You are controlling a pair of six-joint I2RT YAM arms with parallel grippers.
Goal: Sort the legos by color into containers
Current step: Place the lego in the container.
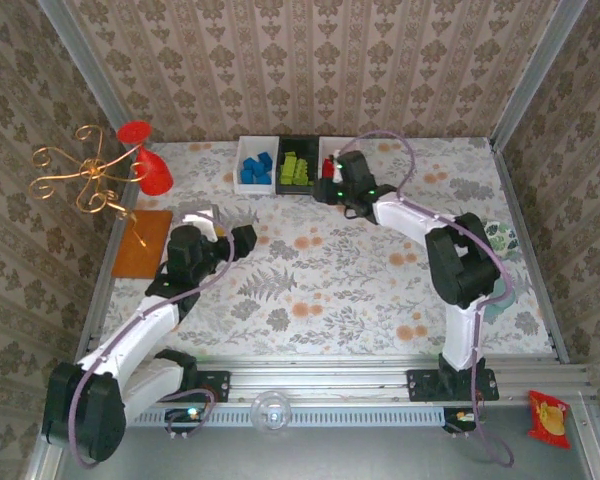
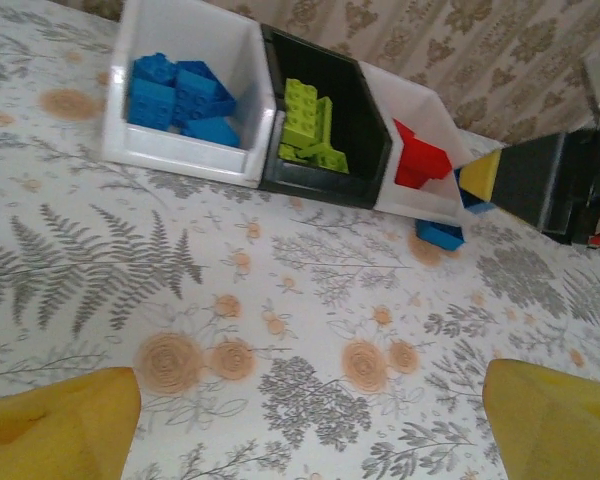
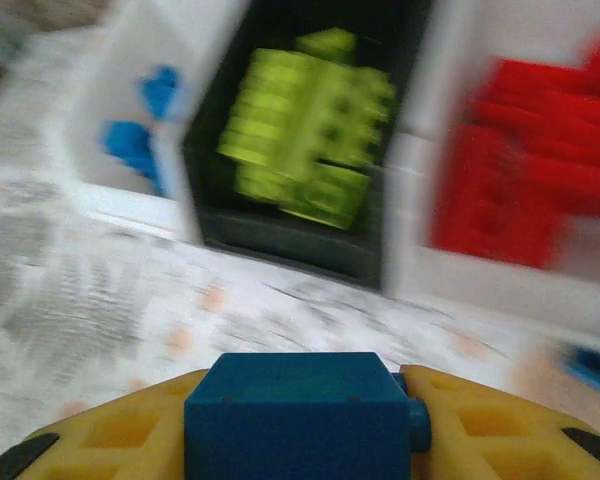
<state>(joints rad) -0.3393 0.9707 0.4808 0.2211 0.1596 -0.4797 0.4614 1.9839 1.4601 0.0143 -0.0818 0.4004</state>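
Three containers (image 2: 320, 188); one blue lego (image 3: 295, 400) in right gripper (image 3: 295, 432).

Three open-top containers stand in a row, touching, at the far side of the table. The left white bin (image 2: 185, 160) holds blue bricks (image 2: 180, 95), the black bin (image 2: 320, 187) holds lime green bricks (image 2: 310, 125) and the right white bin (image 2: 417, 205) holds red bricks (image 2: 422, 160). One loose blue brick (image 2: 440, 236) lies on the table just beside the right bin's near corner. Another one, a dark blue brick (image 3: 295, 415), sits clamped in the right tool (image 1: 330, 190), studs to one side.
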